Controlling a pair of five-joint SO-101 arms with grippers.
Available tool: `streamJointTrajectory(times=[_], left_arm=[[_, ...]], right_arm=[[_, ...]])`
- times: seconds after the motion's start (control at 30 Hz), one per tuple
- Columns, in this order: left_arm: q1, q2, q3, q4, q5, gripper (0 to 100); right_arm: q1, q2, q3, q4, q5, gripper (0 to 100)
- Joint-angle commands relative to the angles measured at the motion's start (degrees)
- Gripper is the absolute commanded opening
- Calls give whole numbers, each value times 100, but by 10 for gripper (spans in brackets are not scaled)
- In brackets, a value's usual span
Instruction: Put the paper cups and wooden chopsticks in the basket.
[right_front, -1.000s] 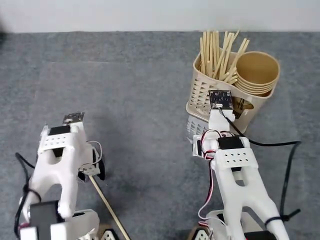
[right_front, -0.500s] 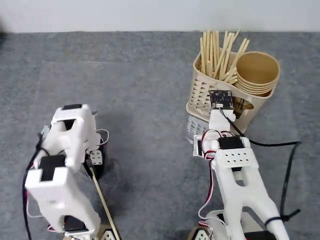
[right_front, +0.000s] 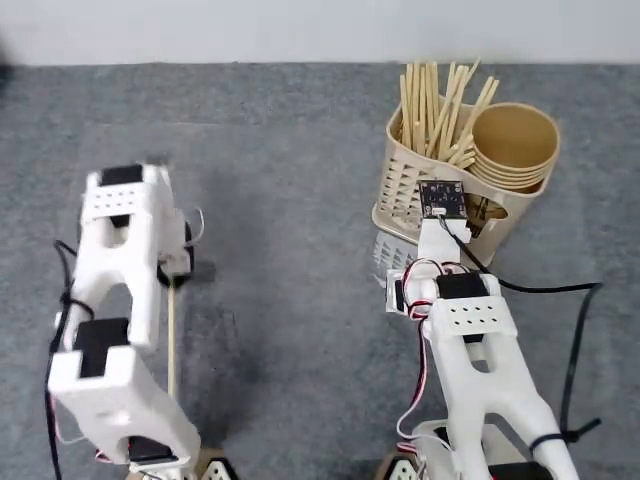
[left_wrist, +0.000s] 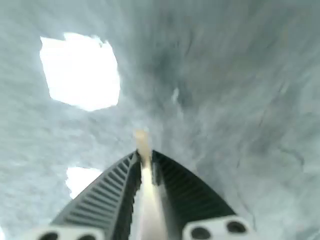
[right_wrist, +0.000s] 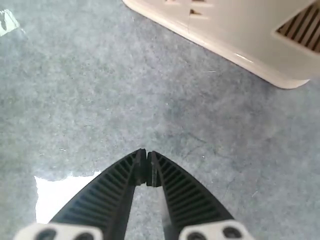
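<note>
carrying step: wooden chopstick (left_wrist: 142, 141) clamped in left hand (left_wrist: 144, 153); next, to lift it over into the basket (right_front: 400, 195), well apart from this hand (right hand (right_wrist: 146, 156) closed, empty).

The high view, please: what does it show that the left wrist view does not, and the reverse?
The high view adds the basket holding paper cups and a bundle of chopsticks, with the right arm beside it. The left wrist view adds the left pincer shut on the loose chopstick near its tip. Both share the loose chopstick and the grey mat.
</note>
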Motion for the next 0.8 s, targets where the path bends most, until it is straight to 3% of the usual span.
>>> streamJointTrajectory(times=[0.0,0.37,0.77], left_arm=[[70,-747,-778,35,510,12],[1275,-1073,-2695,-246,1697,12],[2418,-1029,-5270,-1635,3147,12]], right_arm=[[40,-154,-26,-84,-9,9],[40,-154,-26,-84,-9,9],[40,-145,-26,-84,-9,9]])
